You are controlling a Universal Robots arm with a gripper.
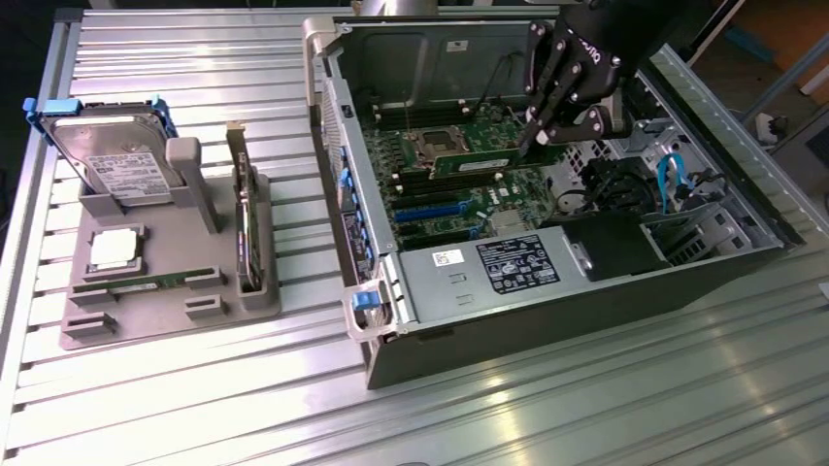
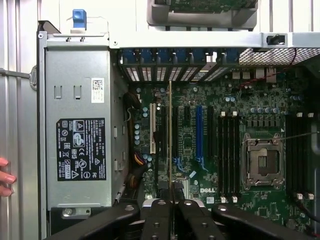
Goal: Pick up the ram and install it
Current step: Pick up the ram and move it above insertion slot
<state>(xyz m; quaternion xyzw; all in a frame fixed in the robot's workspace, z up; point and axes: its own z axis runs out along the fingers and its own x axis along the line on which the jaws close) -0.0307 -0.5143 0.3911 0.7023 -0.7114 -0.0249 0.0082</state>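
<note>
My gripper (image 1: 535, 136) hangs inside the open computer case (image 1: 388, 320), shut on the ram (image 1: 482, 159), a long green stick lying just beside the processor socket (image 1: 432, 146) above the motherboard. In the wrist view the ram (image 2: 170, 140) appears edge-on as a thin line running out from between the black fingers (image 2: 156, 216) of the gripper (image 2: 171, 204). The black memory slots (image 2: 227, 150) lie alongside the processor socket (image 2: 262, 162). Whether the ram touches a slot I cannot tell.
On the exterior view's left a grey tray (image 1: 247, 306) holds a hard drive (image 1: 116, 160), a silver processor chip (image 1: 115, 249) and a dark card (image 1: 243, 223) on edge. The power supply (image 1: 499, 267) and blue cables (image 1: 667, 180) crowd the case. Fingertips of a person's hand (image 2: 4, 176) rest beside the case.
</note>
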